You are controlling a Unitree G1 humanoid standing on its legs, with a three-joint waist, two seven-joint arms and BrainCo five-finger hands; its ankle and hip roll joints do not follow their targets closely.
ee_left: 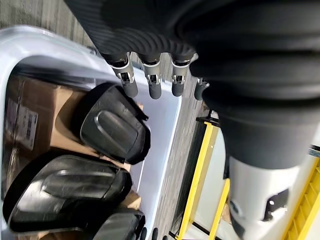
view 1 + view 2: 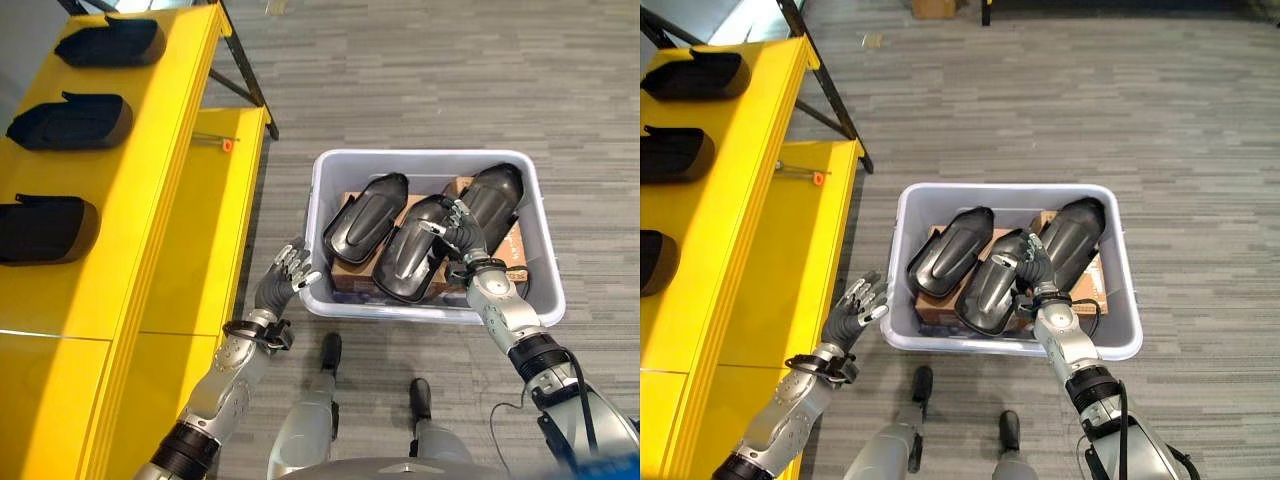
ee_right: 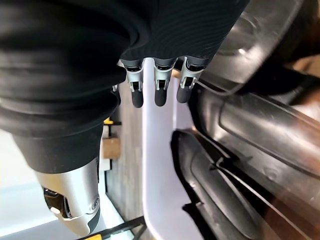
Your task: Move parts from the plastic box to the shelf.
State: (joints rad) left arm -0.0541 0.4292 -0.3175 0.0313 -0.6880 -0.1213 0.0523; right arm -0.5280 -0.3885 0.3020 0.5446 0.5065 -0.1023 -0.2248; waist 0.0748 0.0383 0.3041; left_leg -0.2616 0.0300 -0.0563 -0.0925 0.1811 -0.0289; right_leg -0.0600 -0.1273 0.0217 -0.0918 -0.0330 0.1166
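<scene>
Black moulded plastic parts (image 2: pixel 365 222) lie in the pale grey plastic box (image 2: pixel 330 300); my right hand (image 2: pixel 462 238) rests loosely on them, my left hand (image 2: pixel 290 270) relaxed outside, near the yellow shelf (image 2: pixel 190 120).

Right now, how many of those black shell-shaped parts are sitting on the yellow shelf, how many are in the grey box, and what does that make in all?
Black parts on the yellow shelf: 3 ()
Black parts in the plastic box: 3 ()
Total: 6
</scene>
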